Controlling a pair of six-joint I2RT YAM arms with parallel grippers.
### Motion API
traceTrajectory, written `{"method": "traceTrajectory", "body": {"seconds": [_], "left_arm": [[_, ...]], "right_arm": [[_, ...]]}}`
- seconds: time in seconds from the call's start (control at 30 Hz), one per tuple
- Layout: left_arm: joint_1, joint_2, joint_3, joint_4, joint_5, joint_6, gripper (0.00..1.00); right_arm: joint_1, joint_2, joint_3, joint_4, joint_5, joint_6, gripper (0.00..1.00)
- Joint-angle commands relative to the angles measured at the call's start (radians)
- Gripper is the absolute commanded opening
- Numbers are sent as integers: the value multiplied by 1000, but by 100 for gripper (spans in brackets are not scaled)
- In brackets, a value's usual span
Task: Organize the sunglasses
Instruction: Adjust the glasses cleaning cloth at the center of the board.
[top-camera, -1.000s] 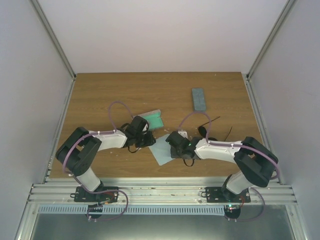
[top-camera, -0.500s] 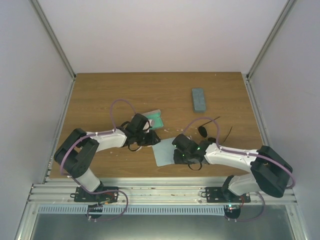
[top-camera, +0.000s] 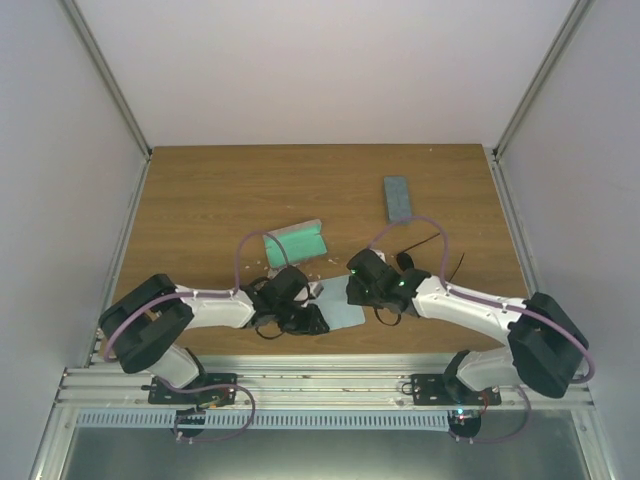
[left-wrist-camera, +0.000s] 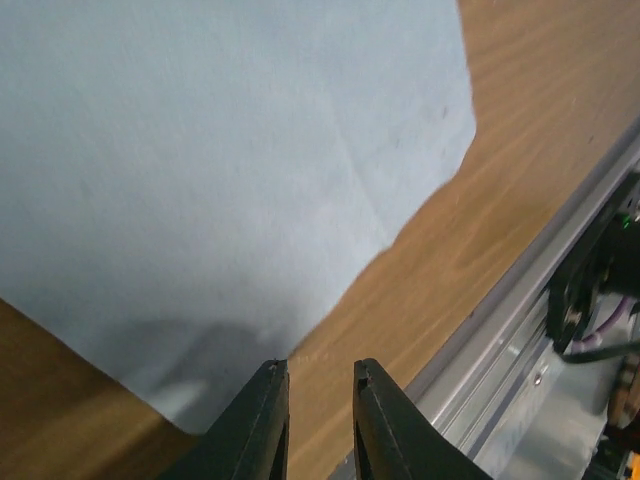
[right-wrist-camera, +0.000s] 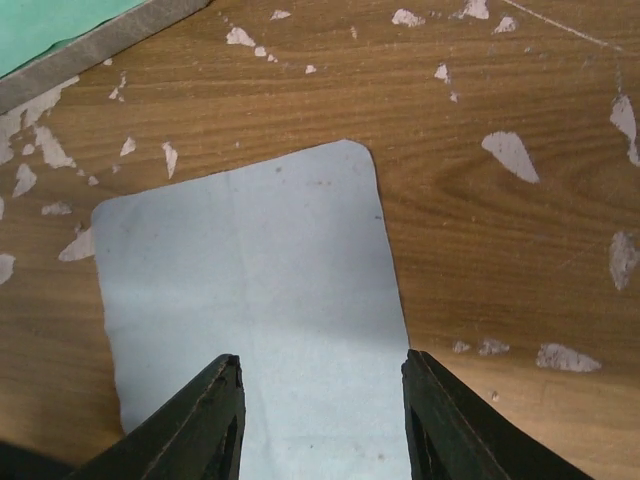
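While both of our grippers hang over the light-blue cloth (top-camera: 343, 313), neither has hold of anything. Our left gripper (left-wrist-camera: 318, 368) keeps its fingers (left-wrist-camera: 262, 425) only a narrow gap apart, with nothing between them, and the tips sit above the cloth's edge where it meets the wooden table (left-wrist-camera: 520, 200). Our right gripper (right-wrist-camera: 320, 360) stands partly open, fingers (right-wrist-camera: 200, 425) spread across part of the cloth's width, also empty. We see one pair of sunglasses (top-camera: 405, 260) on the table just behind our right wrist, partly hidden by it, to the right of the open green-lined case (top-camera: 297, 242) and in front of the closed grey case (top-camera: 399, 198). The other pair we cannot pick out.
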Motion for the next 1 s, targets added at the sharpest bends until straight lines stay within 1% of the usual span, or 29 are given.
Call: {"method": "traceTrajectory", "body": {"seconds": [0.0,0.17,0.3,0.43,0.53,0.57,0.73,0.83,0.97], "left_arm": [[-44,-28,-32,-13,-61,-62,21],[-48,-81,-68,-133,-169,-91,20],[-48,-166,-96,-189,-214,-96,20],[-45,-266,-104,-184,-217,-88,21],[-40,-297,-96,-104,-181,-99,22],[-39,-291,-86,-58,-167,-100,22],[-38,-159,-2,0,-152,-82,18],[-38,-90,5,61,-133,-105,15],[-38,-37,8,34,-152,-118,14]], "right_arm": [[-18,43,18,35,38,-41,44],[-19,62,2,45,37,-49,44],[-20,78,10,43,39,-69,44],[-20,87,25,55,42,-93,45],[-21,99,42,66,51,-102,45],[-22,104,47,71,52,-103,45],[-28,130,48,92,52,-87,45],[-32,132,44,91,56,-79,45],[-40,122,28,93,65,-81,45]]}}
